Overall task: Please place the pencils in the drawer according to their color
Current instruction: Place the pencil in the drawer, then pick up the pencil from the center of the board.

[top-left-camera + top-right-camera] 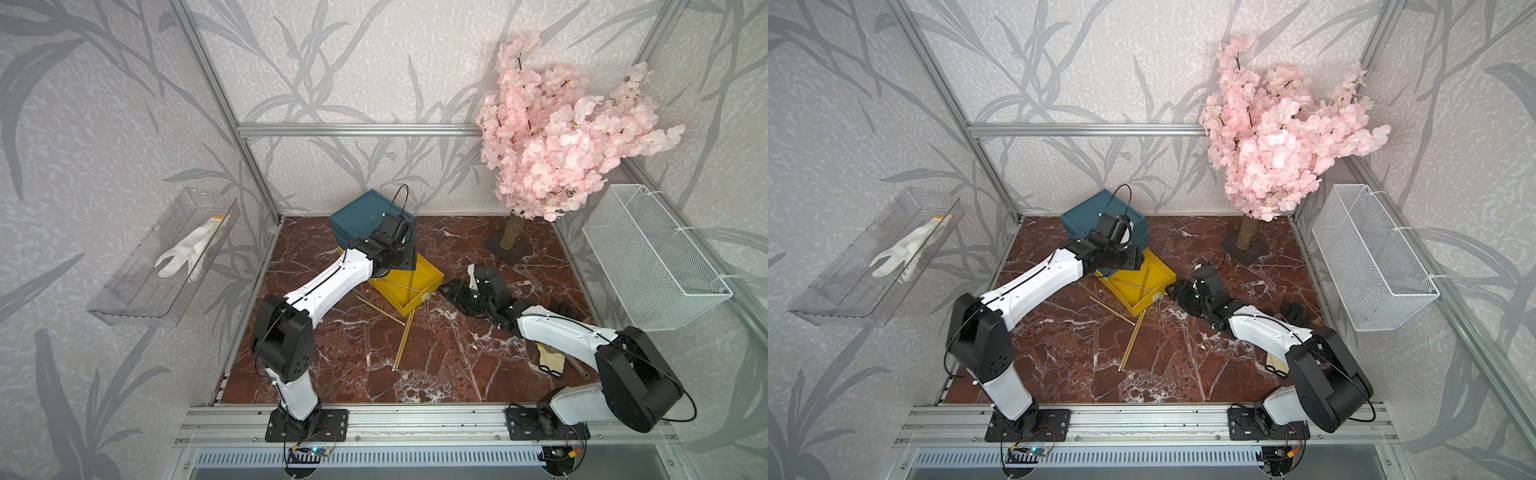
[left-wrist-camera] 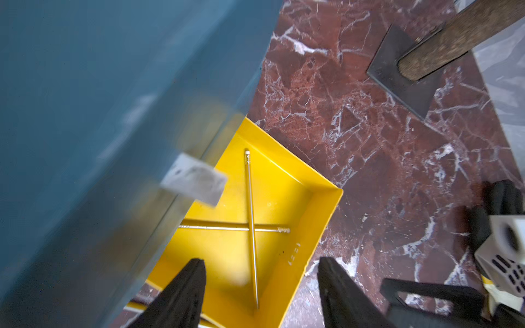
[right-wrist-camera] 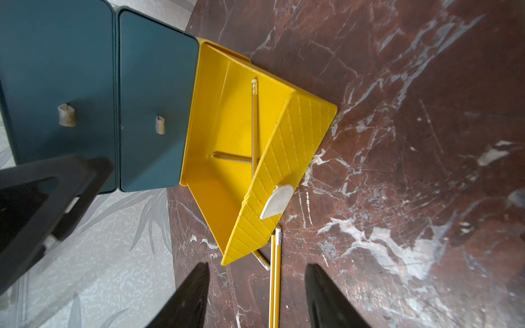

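The drawer box is teal, and its yellow drawer stands pulled out onto the table. Two yellow pencils lie crossed inside the yellow drawer. My left gripper hangs over that drawer, open and empty. The two teal drawers are closed. Several more yellow pencils lie on the table in front of the yellow drawer. My right gripper is open and low over the table, with nothing between its fingers. No dark or green pencils show.
A pink blossom tree stands on a dark base at the back right. A white mesh basket hangs on the right wall. A clear tray holding a white glove hangs on the left. A black glove lies behind my right arm.
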{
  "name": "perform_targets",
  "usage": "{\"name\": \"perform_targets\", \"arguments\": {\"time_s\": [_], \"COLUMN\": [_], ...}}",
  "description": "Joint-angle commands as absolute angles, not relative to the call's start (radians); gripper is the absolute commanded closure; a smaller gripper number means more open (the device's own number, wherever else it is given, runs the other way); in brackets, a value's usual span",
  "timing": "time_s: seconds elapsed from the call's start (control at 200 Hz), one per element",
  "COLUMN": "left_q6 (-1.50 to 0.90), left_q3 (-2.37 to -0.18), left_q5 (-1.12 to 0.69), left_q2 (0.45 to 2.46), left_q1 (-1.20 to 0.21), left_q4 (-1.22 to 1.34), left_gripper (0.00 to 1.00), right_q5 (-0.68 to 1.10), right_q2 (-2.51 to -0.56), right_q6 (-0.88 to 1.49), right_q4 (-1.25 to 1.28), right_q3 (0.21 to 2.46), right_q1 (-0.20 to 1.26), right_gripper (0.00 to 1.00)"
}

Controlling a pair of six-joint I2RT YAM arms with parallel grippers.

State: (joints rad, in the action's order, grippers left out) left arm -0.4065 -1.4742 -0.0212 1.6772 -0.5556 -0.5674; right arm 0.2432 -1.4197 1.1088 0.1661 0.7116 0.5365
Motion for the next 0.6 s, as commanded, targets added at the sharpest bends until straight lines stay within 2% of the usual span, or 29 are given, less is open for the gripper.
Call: {"name": "perform_targets", "arguments": {"time_s": [0.0, 0.135, 0.27, 0.475, 0.595], "left_q6": [-0.508, -0.678, -0.844, -1.048, -1.148], "left_q3": [-1.373, -1.197, -1.076, -1.012, -1.045], "left_q5": [0.07, 0.153, 0.149, -0.003, -0.05], "left_q2": [1.564, 1.439, 1.387, 1.461, 1.538], "left_q1": [-0.552, -0.53, -0.463, -0.298, -0.272], "left_q4": [-0.598, -0.578, -0.59, -0.611, -0.616], "left_gripper": [0.3, 0.24, 0.21, 0.21, 0.24], "right_q5": [0.262, 0.273, 0.275, 0.254, 0.241], "right_q2": [-1.392, -1.393, -1.397, -1.405, -1.412], "right_q6": [1.079, 1.076, 1.08, 1.099, 1.11], "right_q4": [0.121, 0.109, 0.107, 0.12, 0.135], "right_q3": [0.75, 0.752, 0.752, 0.75, 0.743], "right_q1": [0.534, 0.537, 0.552, 0.593, 0.61], "right_gripper": [0.42, 0.42, 0.42, 0.42, 0.42]}}
